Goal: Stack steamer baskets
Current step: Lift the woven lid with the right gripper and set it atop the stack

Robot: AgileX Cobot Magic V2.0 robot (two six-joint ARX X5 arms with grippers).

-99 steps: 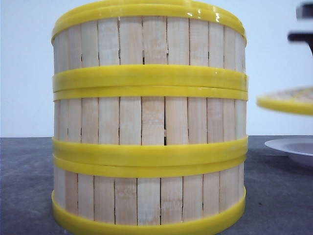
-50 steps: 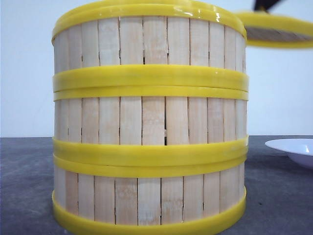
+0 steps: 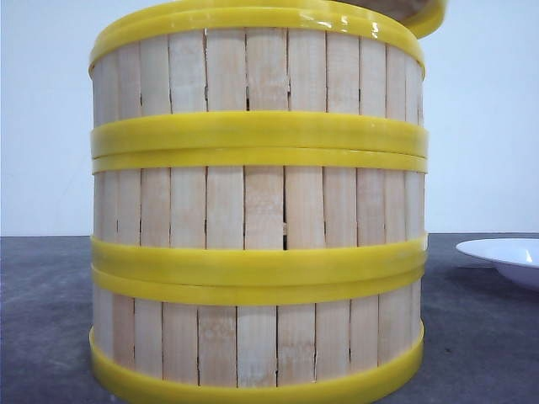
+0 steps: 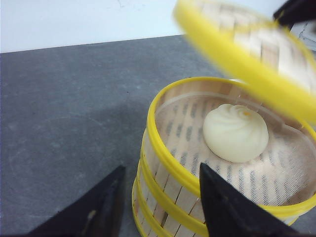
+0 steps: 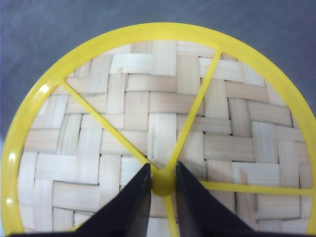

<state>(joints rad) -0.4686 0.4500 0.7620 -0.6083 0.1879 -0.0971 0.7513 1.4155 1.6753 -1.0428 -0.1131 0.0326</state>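
You see the three steamer baskets [image 3: 257, 210] stacked in one straight column that fills the middle of the front view, standing on the dark grey surface [image 3: 42, 320], their yellow rims meeting in two double bands. In the left wrist view the top basket of the stack sits in the lower right of the frame, open, with a bare woven floor and a single white bun [image 4: 235, 132] resting on it right of centre. Your left pincer [image 4: 158, 202] shows at the bottom of that frame with its two dark fingers spread apart and nothing between them; one finger overlaps the stack's near rim in the picture, but you cannot tell whether it touches. The woven lid [image 5: 163, 128] with its yellow rim and spokes fills the right wrist view; your right pincer [image 5: 163, 183] is pressed onto the lid's small yellow centre knob, one finger on each side. From the left wrist view the lid hangs tilted and blurred above the open basket at the upper right, clear of the rim. In the front view only a yellow edge of it shows at the top right of the stack. A white plate [image 3: 505, 257] lies on the surface at the right edge, apart from the stack.
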